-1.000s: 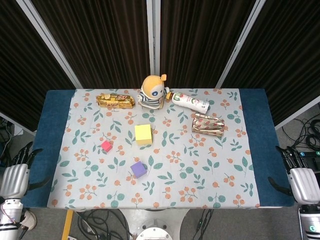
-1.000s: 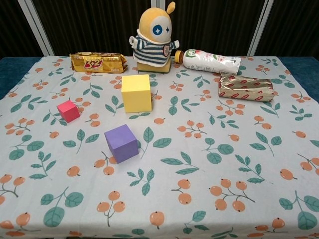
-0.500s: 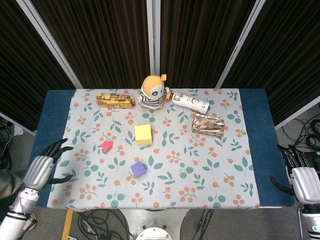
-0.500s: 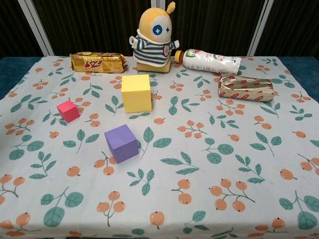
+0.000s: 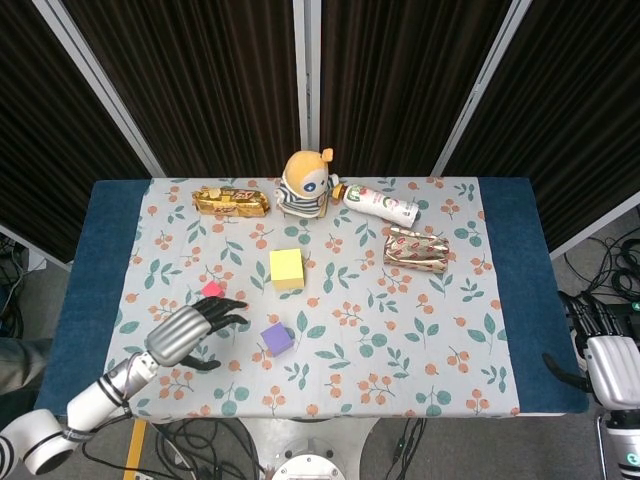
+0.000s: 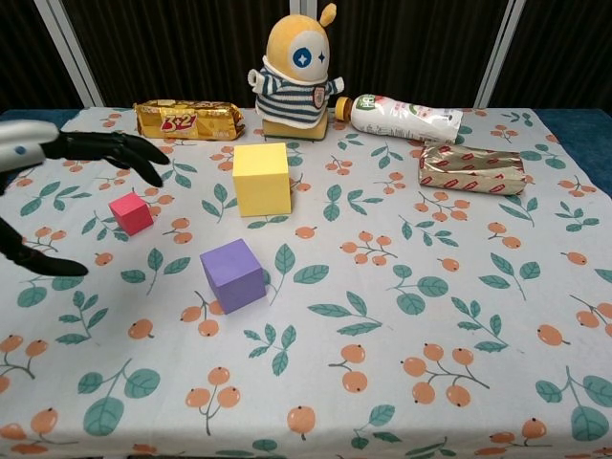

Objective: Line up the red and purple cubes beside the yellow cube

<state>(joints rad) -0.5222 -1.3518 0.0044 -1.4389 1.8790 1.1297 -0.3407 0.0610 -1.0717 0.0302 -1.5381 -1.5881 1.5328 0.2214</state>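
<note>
floral cloth (image 5: 400, 330) on blue table (image 5: 100, 250), dark curtains (image 5: 200, 80) behind; left hand (image 5: 190, 328) spread empty.

The head view looks steeply down from high above the table's (image 5: 505, 290) near edge, taking in everything. The chest view sits low and close, facing the stuffed toy (image 6: 295, 72) at the far edge. Both share the toy and surrounding cloth.

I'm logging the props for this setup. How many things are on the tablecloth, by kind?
Cubes: 3, the yellow cube, red cube, purple cube
Snack packets: 2, gold, silver
Bottle: 1
Toy figure: 1
Total: 7
</note>
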